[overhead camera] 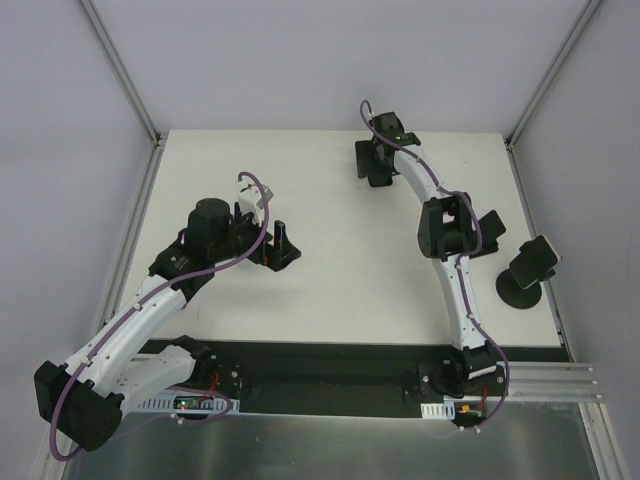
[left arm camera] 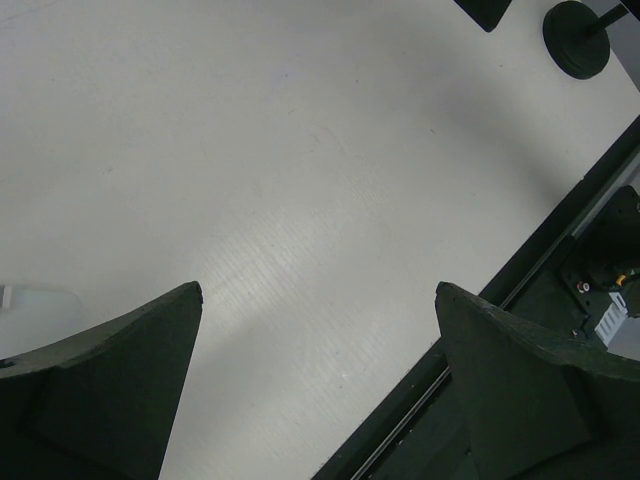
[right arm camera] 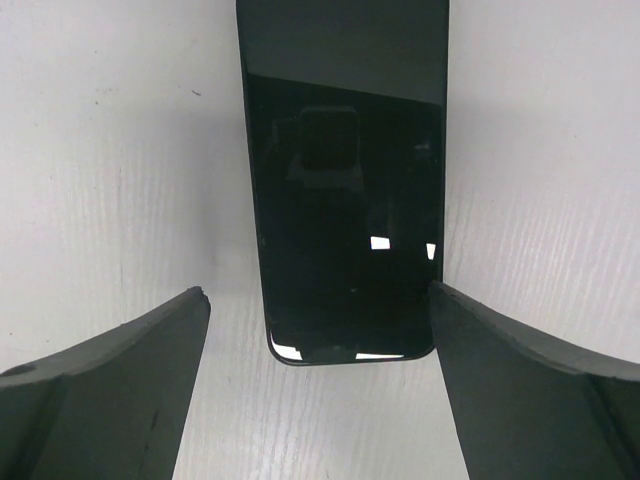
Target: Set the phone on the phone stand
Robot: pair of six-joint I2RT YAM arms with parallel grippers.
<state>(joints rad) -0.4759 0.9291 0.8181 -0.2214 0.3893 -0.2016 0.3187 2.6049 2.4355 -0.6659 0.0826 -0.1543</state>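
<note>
A black phone (right arm camera: 345,190) lies flat, screen up, on the white table (overhead camera: 330,290). My right gripper (right arm camera: 320,295) is open just above it, and the phone's near end sits between its fingertips without touching them. In the top view the right gripper (overhead camera: 373,165) is at the far middle of the table and hides part of the phone. The phone stand (overhead camera: 532,268), a tilted plate on a round black foot, stands at the right edge. Its foot (left arm camera: 577,38) also shows in the left wrist view. My left gripper (overhead camera: 283,246) is open and empty over bare table (left arm camera: 300,180).
A flat black object (overhead camera: 490,232) lies beside the right arm's elbow, left of the stand; its corner (left arm camera: 487,10) shows in the left wrist view. A black strip (overhead camera: 330,365) with the arm bases runs along the near edge. Grey walls enclose the table.
</note>
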